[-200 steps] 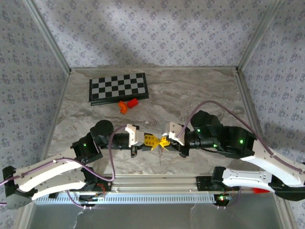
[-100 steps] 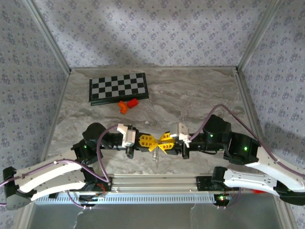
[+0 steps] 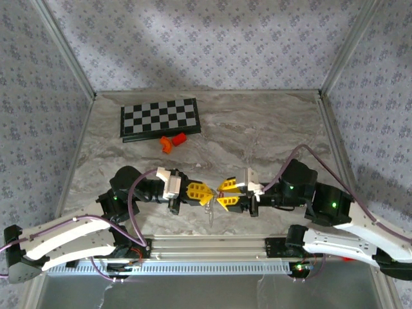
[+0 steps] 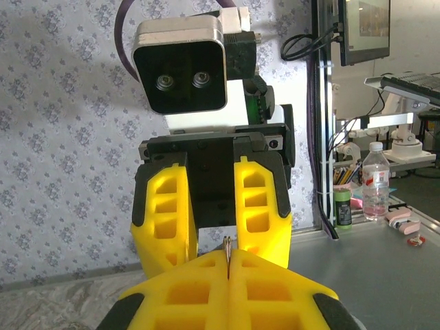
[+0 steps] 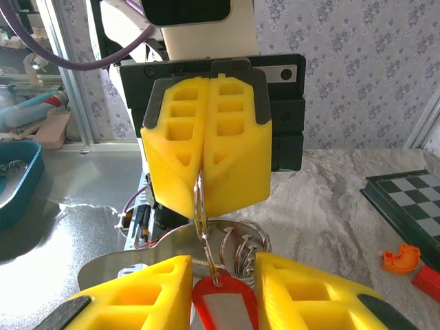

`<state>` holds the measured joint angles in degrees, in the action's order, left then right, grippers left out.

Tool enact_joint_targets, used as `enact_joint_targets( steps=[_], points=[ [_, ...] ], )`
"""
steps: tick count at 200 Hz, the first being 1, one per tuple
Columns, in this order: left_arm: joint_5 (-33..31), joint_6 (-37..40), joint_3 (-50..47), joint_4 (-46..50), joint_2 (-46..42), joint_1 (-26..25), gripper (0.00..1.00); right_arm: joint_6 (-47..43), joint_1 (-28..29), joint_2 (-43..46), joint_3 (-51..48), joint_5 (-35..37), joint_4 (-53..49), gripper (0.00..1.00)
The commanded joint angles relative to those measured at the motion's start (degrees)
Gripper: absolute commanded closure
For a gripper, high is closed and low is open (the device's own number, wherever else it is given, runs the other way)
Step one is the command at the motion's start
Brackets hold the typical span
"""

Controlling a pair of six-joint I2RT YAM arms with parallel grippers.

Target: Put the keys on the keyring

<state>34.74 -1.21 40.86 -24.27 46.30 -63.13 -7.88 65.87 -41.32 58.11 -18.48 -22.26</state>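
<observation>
Red keyring (image 5: 223, 309) hangs between the right gripper's (image 5: 223, 265) spread fingers, its wire ring (image 5: 199, 210) pinched tight in the clenched left gripper (image 5: 205, 185). If that pinch slips, keyring and keys (image 5: 127, 261) could drop to the desk (image 5: 323, 199).

Keyring (image 5: 223, 307) in left tool (image 3: 206, 192) (chessboard (image 3: 159, 119) behind)

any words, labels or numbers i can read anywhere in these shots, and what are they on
No text can be read anywhere.
keyring: the label window in its red tag looks blank.
monitor: what is on the screen is too blurred to read.
bottle: its label is too small to read.
</observation>
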Motion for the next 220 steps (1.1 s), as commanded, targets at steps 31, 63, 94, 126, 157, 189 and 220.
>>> enact_joint_targets(
  steps=[31,63,94,126,157,189,220],
  points=[
    [1.4,-1.3,0.5,-4.3,-1.0,-0.5,1.00,1.0,-0.3,0.3,-0.8,-0.9,2.1,0.75],
    [1.9,-1.5,0.4,-4.6,-0.9,-0.5,1.00,0.9,-0.3,0.4,-1.0,-0.6,2.1,0.83],
    [3.0,-1.8,0.5,-4.9,-0.6,-0.5,1.00,0.8,-0.4,-0.2,-0.9,-0.7,2.0,0.91],
    [3.7,-2.4,0.5,-5.5,-0.4,-0.5,1.00,0.6,-0.4,-0.9,-0.7,-1.5,2.2,0.96],
    [4.5,-2.6,0.7,-5.8,-0.2,-0.5,1.00,0.3,-0.4,-1.5,0.0,-2.5,2.0,0.98],
    [5.2,-3.1,0.6,-6.8,0.5,-0.5,1.00,-0.1,-0.4,-3.0,1.4,-4.1,1.3,1.00],
    [5.3,-3.5,0.4,-7.5,0.6,-0.5,1.00,-0.6,-0.4,-4.1,2.2,-5.3,0.8,1.00]
  ],
)
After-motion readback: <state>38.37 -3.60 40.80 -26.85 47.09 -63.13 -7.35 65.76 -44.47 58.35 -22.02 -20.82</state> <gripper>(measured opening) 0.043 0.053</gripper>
